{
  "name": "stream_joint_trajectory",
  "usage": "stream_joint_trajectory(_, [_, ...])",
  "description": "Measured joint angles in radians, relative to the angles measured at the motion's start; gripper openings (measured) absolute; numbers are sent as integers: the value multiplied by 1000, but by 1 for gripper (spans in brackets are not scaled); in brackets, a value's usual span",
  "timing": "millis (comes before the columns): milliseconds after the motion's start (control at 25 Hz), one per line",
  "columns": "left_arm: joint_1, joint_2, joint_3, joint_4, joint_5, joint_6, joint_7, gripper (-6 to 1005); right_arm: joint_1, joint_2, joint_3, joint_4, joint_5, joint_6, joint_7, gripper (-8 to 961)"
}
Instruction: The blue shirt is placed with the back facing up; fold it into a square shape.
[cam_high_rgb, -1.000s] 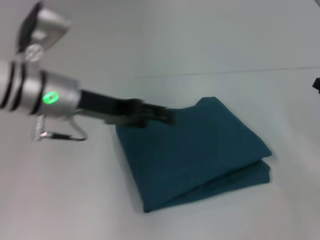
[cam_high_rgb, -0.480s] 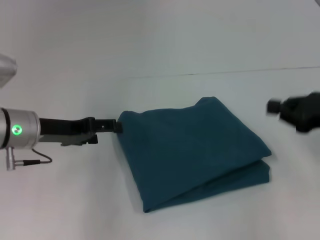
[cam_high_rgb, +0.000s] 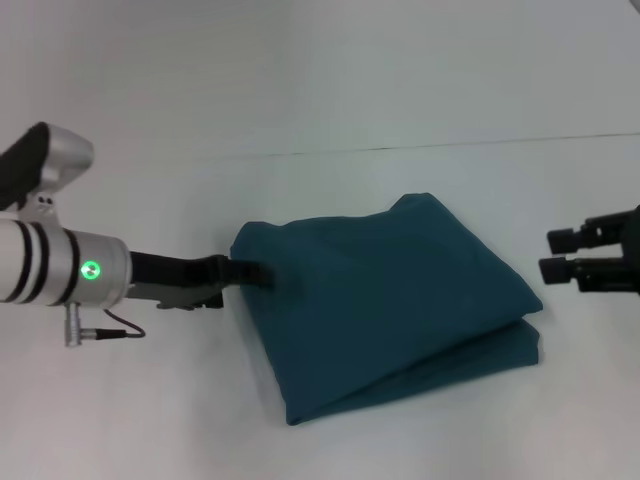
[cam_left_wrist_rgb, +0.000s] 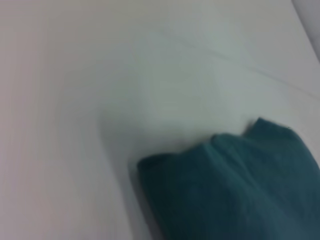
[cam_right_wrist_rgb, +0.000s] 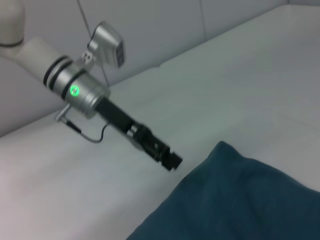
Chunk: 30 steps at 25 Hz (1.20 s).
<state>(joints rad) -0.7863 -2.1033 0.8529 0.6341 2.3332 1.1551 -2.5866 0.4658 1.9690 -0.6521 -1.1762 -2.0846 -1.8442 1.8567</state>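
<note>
The blue shirt (cam_high_rgb: 385, 300) lies folded into a thick, roughly square bundle on the white table (cam_high_rgb: 420, 100), plain side up, with its layered edges showing along the near side. The left gripper (cam_high_rgb: 255, 272) sits at the shirt's left edge, low over the table, with its tip touching the cloth; whether its fingers are parted or closed I cannot tell. The right gripper (cam_high_rgb: 560, 255) hovers well apart from the shirt's right side, its two fingers spread with nothing between them.
</note>
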Motion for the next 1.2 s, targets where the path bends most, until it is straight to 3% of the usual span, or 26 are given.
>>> stream_joint_trajectory(240, [-21,-9,35,-34,13,-38,-25,943,26,-4,23,-103,-28,-28,88,501])
stream_joint_trajectory(520, [-66,-7,61,-80,44,-43,-90,943,41,-4,31,-125,-61,-38,103,654])
stream_joint_trajectory(600, [-74,-7,83,-81,50,-41,-111,942,41,-4,33,-126,-62,-36,98,882])
stream_joint_trajectory(1000, [-98,-9,98,-84,42,-14,-103,944,37,0,34,-127,-64,-16,87,944])
stream_joint_trajectory(1200, [-95,-8,93,-86,36,-8,-85,880,34,3,30,-127,-68,9,82,944])
